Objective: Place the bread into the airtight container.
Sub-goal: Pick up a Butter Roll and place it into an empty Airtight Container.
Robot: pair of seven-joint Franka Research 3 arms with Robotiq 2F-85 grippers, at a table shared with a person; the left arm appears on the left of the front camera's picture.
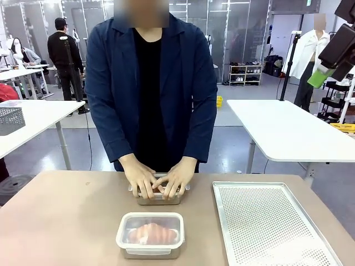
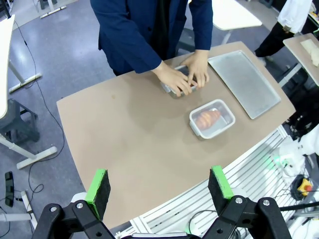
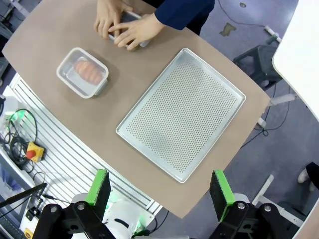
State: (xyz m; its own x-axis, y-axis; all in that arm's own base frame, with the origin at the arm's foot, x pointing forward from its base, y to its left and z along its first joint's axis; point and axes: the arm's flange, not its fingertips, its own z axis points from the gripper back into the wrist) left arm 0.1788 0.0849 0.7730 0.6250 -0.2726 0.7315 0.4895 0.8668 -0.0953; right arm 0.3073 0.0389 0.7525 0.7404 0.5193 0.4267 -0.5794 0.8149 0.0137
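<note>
- Croissant point(image 1: 152, 233): sealed inside lidded airtight container point(image 1: 123, 244), done.
- Second container point(image 1: 158, 198): person's hands point(image 1: 157, 178) pressing its lid; contents hidden.
- Left end effector point(image 2: 158, 186), right end effector point(image 3: 161, 188): released, raised above the counter point(image 2: 124, 134).

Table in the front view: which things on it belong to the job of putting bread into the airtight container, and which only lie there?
Belong to the job:
- closed container with a croissant inside
- second container under the person's hands

Only lying there:
- perforated tray
- wire basket on the far side table
</note>
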